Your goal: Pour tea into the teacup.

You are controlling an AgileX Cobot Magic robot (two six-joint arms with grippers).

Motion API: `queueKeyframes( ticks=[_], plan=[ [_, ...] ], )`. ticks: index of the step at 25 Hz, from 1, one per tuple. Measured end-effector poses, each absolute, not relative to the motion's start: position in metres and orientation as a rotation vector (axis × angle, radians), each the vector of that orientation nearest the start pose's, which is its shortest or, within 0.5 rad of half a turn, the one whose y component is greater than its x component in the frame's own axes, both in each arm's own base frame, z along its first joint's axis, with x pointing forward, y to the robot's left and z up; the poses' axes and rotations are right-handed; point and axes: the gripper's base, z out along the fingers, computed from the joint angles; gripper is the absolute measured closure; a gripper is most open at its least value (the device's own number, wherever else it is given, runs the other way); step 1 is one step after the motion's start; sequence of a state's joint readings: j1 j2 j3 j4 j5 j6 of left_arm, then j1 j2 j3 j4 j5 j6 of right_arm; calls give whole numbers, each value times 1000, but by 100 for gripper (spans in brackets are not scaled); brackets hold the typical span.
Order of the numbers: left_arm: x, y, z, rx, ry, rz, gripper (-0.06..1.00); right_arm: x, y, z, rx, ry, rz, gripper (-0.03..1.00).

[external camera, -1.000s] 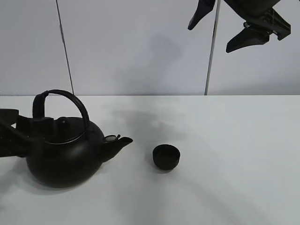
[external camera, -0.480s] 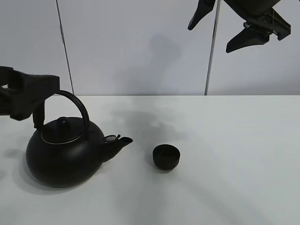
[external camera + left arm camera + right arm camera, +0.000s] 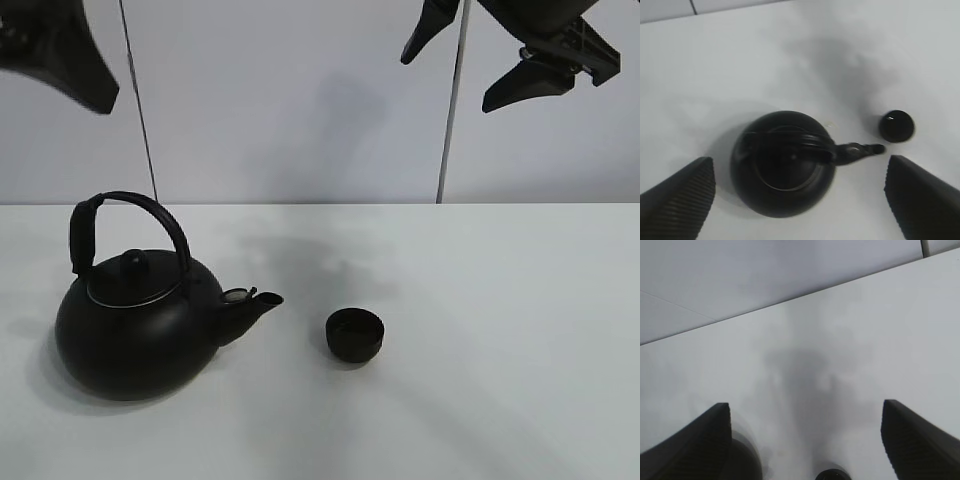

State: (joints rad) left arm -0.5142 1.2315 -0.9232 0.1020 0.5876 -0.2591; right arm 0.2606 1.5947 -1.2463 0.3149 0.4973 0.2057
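Observation:
The big black kettle (image 3: 140, 325) stands upright on the white table (image 3: 500, 350) at the left, spout pointing right. The small black teacup (image 3: 355, 334) stands just right of the spout, apart from it. One finger (image 3: 85, 65) of my left gripper shows high above the kettle at the top left. In the left wrist view that gripper (image 3: 800, 202) is open and empty, looking down on the kettle (image 3: 785, 170) and teacup (image 3: 896, 125). My right gripper (image 3: 447, 80) hangs high at the top right, open and empty; it also shows in the right wrist view (image 3: 805, 445), above the teacup's rim (image 3: 832, 474).
A white wall with dark vertical seams (image 3: 450, 100) stands behind the table. The white table top stretches to the right of the teacup and along the front.
My left gripper has risen from beside the kettle's handle to high above it, out of contact. The kettle, teacup and right gripper have not moved.

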Motion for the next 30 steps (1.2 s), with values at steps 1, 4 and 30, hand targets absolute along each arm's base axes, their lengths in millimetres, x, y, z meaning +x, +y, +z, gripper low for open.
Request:
queueKeyframes(
  ticks=[1, 4, 30],
  plan=[
    [227, -126, 314, 393, 2383, -302, 28, 344, 106, 300, 187, 2355, 544, 40],
    [230, -143, 330, 445, 2471, -456, 28, 344, 106, 300, 186, 2356, 544, 40],
    [283, -178, 305, 455, 2717, -552, 28, 316, 107, 282, 168, 2732, 545, 40]
  ],
)
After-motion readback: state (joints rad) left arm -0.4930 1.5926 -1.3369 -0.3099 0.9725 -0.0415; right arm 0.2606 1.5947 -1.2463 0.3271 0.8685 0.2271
